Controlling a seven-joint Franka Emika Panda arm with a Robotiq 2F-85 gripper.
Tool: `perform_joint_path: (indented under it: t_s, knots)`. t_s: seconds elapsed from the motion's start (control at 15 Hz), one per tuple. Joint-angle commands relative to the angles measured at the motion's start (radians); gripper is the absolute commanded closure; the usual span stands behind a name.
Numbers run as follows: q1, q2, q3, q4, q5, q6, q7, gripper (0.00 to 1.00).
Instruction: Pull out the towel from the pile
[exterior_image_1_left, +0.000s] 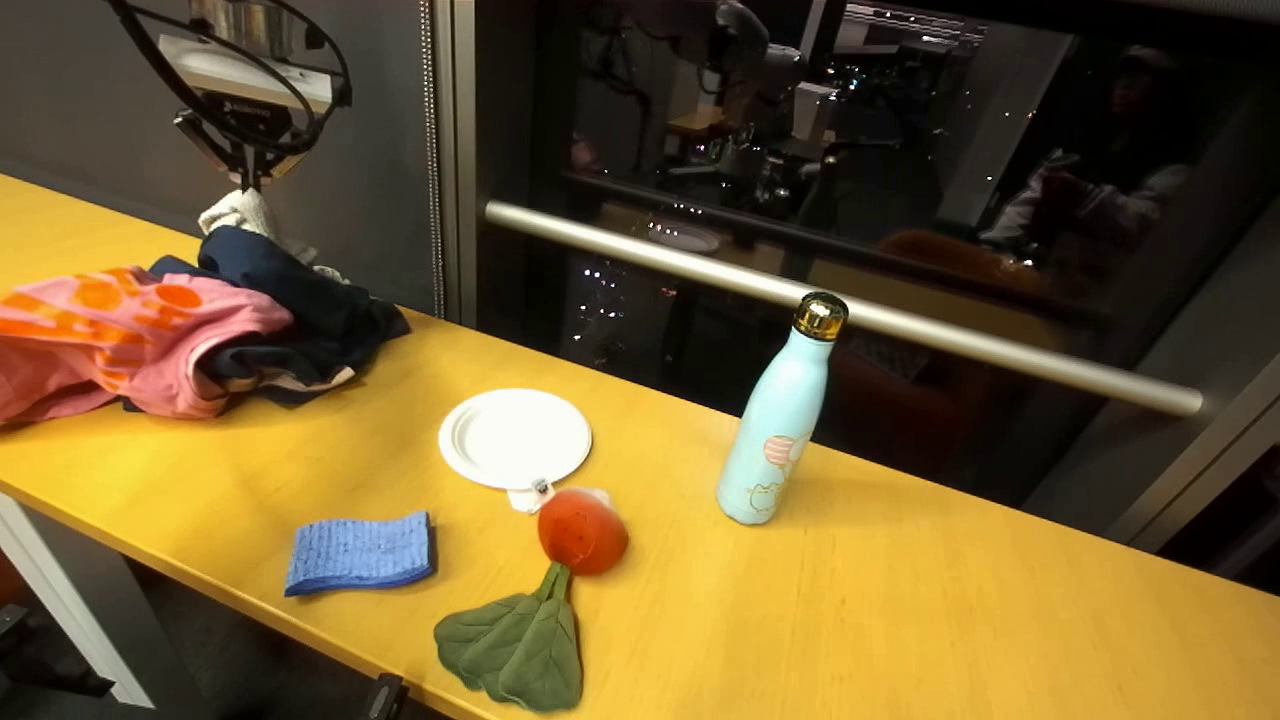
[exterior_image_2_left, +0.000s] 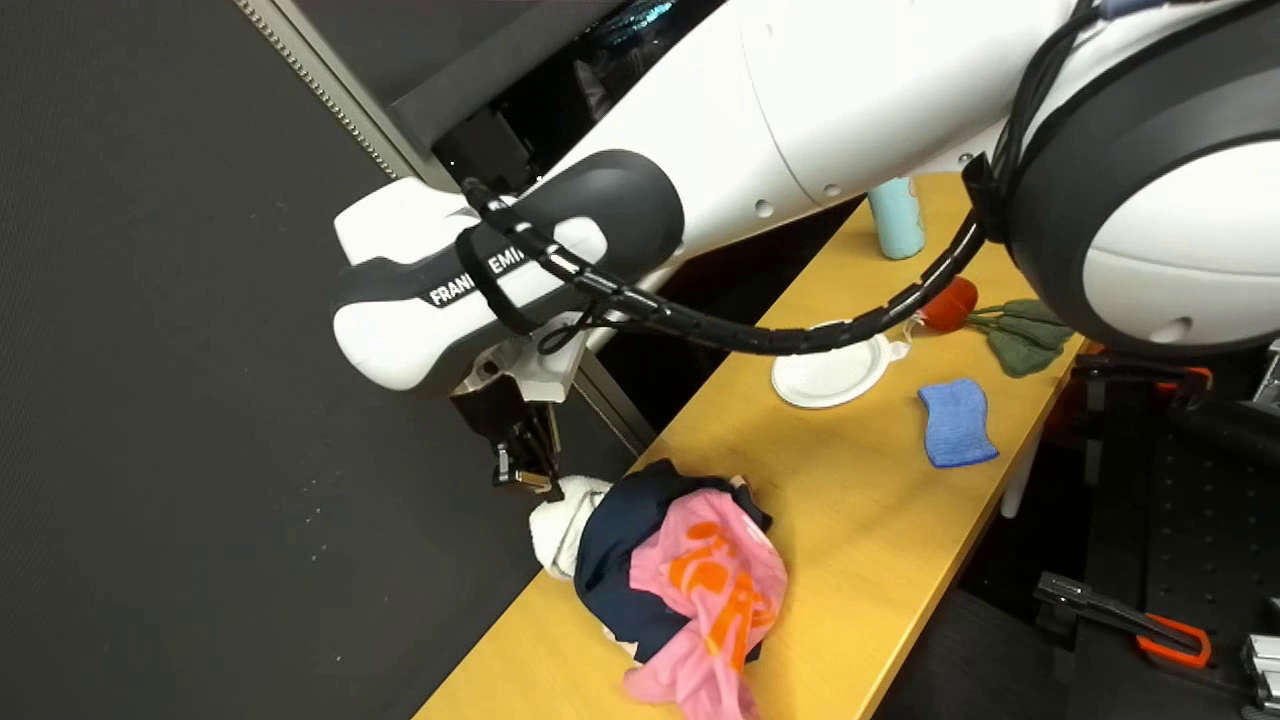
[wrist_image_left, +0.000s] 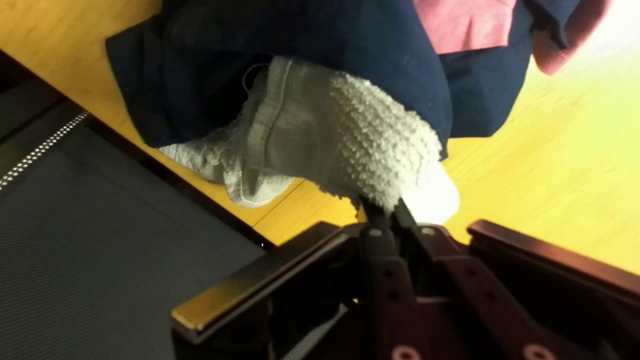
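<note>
One white looped-terry towel (wrist_image_left: 365, 135), pinched in the black two-fingered gripper (wrist_image_left: 385, 205), its far portion running under crumpled navy-blue fabric (wrist_image_left: 320, 35) just beyond that gripper; step judged as grasp made, extraction pending, next calling for a steady outward pull.

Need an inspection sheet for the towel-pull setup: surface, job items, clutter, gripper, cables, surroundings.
Surface: yellow table; spills: nothing seen.
Job's things: white towel, partly under the navy garment; pink garment lies over part of the navy one.
Clutter: blue cloth, white plate, red vegetable-shaped item with green leaves, light blue bottle standing.
Gripper: the gripper is shut on the white towel.
Cables: black cable hangs in a curve below the arm in an exterior view; snags: nothing seen.
Surroundings: dark window with reflections, silver rail across it, dark panel beside the pile.
</note>
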Motion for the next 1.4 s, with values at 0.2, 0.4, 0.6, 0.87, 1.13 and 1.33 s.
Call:
perform_joint_path:
  t_s: [0.2, 0.4, 0.6, 0.87, 1.13, 1.33]
  knots:
    - [-0.043, -0.114, 0.029, -0.004, 0.029, -0.057, -0.007, 0.99]
    - [-0.046, -0.166, 0.024, 0.006, 0.029, -0.077, -0.001, 0.99]
    - [-0.062, -0.218, 0.010, -0.003, 0.022, -0.115, 0.019, 0.99]
    - [-0.098, -0.276, -0.010, -0.007, 0.014, -0.194, 0.048, 0.99]
    - [-0.129, -0.341, -0.052, -0.010, -0.016, -0.294, 0.098, 0.99]
    - [-0.137, -0.392, -0.098, -0.018, -0.060, -0.399, 0.133, 0.99]
